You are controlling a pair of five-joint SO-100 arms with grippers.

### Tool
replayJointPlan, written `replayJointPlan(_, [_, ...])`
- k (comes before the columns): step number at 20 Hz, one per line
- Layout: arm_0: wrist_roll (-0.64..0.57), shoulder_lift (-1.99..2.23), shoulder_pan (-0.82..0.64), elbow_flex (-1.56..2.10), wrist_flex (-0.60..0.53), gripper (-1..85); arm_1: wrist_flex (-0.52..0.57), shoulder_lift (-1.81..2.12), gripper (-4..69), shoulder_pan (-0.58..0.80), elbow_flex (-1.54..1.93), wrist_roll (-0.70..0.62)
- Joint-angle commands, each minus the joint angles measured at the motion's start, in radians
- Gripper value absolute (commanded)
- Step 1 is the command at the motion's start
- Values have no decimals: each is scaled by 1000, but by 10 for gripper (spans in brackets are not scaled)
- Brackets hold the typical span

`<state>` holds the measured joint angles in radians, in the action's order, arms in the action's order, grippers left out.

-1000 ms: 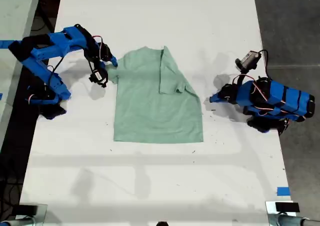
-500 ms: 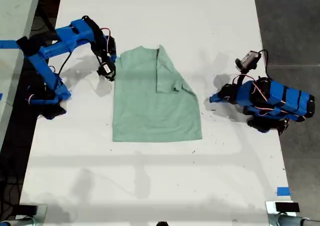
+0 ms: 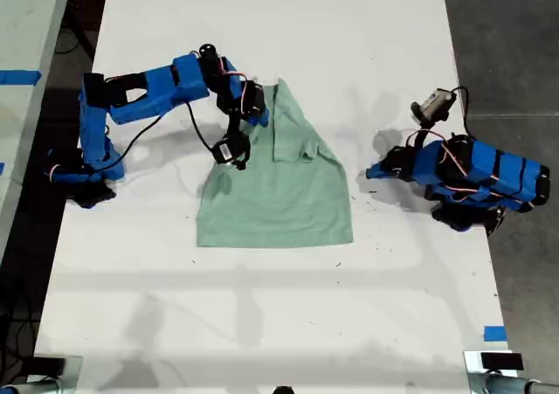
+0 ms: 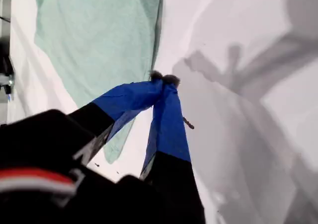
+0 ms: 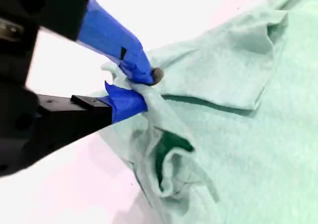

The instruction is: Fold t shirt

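A long white table (image 3: 279,315) runs through the exterior view, with dark floor along that view's right edge and a strip of blue tape (image 3: 494,333) near the table's lower right corner there. The t shirt (image 3: 288,197) lies around the middle of the table, pale mint green, its hem flat and square toward the bottom of the exterior view, one sleeve already folded inward over the body.

My second gripper (image 5: 134,87) is clenched on a bunched fold of the t shirt's edge; the cloth crumples between the blue tips and hangs down from them in loose wrinkles. In the exterior view that arm reaches in from the left, over the shirt's upper left part.

My first gripper (image 4: 161,80) sits well apart from this, on the exterior view's right, its blue tips pressed together with nothing between them. It hangs over bare table just beside the shirt's edge, not touching the cloth.
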<state>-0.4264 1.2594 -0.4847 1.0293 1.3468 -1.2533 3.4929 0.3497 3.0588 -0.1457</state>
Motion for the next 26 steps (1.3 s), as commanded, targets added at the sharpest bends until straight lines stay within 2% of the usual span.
replayJointPlan(1, [-8, 2, 29, -71, -9, 207, 28, 14, -17, -6, 52, -21])
replayJointPlan(2, [-18, 18, 26, -66, 5, 170, 28, 14, -17, -6, 52, -23])
replayJointPlan(3, [-21, 64, 9, -41, 31, 15, 28, 14, -17, -6, 52, -23])
replayJointPlan(6, [-34, 307, -69, 78, 101, -1, 28, 14, -17, -6, 52, -23])
replayJointPlan(9, [-34, 663, -58, 328, 67, -1, 28, 14, -17, -6, 52, -23])
replayJointPlan(11, [41, 988, 12, 709, -104, -1, 28, 14, -17, -6, 52, -23])
replayJointPlan(15, [276, 1589, 202, 1473, -486, -2, 29, 14, -17, -6, 52, -21])
replayJointPlan(18, [301, 1784, 239, 1847, -707, -2, 29, 14, -17, -5, 52, -18])
replayJointPlan(20, [242, 1896, 190, 2034, -752, -2, 29, 14, -17, -5, 52, -15])
replayJointPlan(22, [238, 2100, 178, 2178, -706, -2, 28, 14, -17, -5, 52, -15])
replayJointPlan(24, [255, 2349, 150, 2191, -485, -2, 28, 14, -17, -5, 52, -12])
replayJointPlan(26, [264, 2332, 100, 2198, -480, -2, 26, 14, -17, -3, 54, -12])
